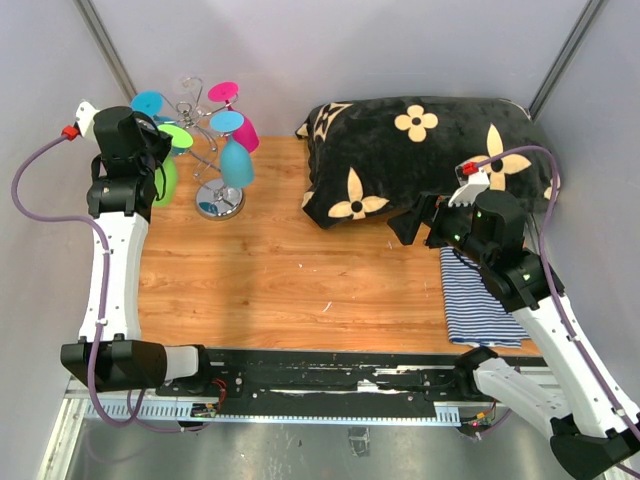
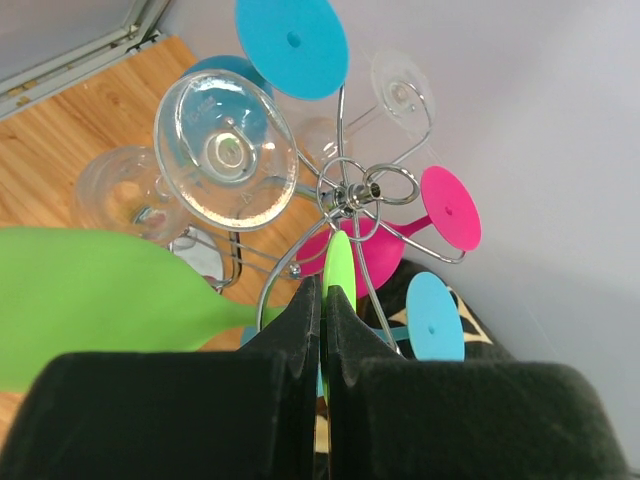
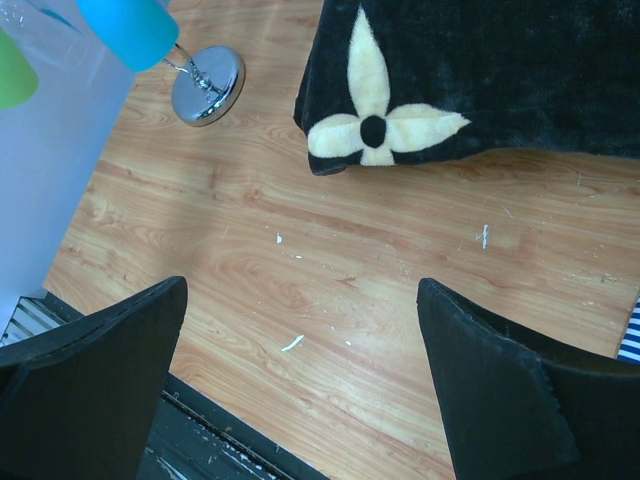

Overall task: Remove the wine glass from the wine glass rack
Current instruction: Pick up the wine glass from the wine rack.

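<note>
1. Left gripper [image 2: 322, 296] is up among the hooks of the wine glass rack [image 2: 346, 192], fingers pressed tight together and pinching the thin rim of the green wine glass [image 2: 95, 300] at its foot.
2. That glass is opaque lime green. It lies sideways across the left wrist view, with the big bowl at the left and a slim stem running right to the fingers. Its foot is seen edge-on, rising just past the tips.
3. Where is it? On the rack, on the side nearest the left arm, at the far left corner of the bench [image 3: 250, 255].
4. The rack is silver wire, with curled arms fanning from a central hub and a round chrome base sitting on the wood. It also carries cyan glasses [image 2: 292, 45], a magenta glass [image 2: 450, 207] and two clear glasses [image 2: 225, 150].
5. Right gripper [image 3: 300, 290] is spread wide and holds nothing, hovering over bare wood in front of a black cushion [image 3: 500, 60] with cream flowers.
6. Only the left wrist view shows the pinch; from the top view the wrist hides those fingers. Only the top view shows both arms, plus a striped cloth [image 1: 482, 300] under the right one. The right wrist view catches the chrome base and a cyan bowl.
</note>
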You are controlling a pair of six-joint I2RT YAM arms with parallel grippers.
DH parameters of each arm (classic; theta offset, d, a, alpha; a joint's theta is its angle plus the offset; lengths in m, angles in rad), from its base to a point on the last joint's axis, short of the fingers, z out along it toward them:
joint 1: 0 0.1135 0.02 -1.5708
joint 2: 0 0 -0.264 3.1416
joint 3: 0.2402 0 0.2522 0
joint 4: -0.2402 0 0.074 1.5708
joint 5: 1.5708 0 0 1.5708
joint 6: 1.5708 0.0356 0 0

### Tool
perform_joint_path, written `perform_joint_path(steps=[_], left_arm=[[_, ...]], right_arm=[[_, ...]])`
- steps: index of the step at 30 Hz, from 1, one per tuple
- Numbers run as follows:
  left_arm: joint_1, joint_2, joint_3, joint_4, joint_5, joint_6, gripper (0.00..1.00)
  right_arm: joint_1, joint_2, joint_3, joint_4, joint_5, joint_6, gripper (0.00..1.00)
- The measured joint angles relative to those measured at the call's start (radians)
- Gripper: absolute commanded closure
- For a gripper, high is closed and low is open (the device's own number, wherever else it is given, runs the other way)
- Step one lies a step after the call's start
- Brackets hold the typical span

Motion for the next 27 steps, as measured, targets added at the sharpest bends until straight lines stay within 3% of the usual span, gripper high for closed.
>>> perform_joint_path(steps=[27], left_arm=[[0.0,0.004,0.002,0.044,0.007,-0.013,0.99]], right_arm=[[0.0,-0.05,-0.012,-0.014,0.047,-0.005,0.02]])
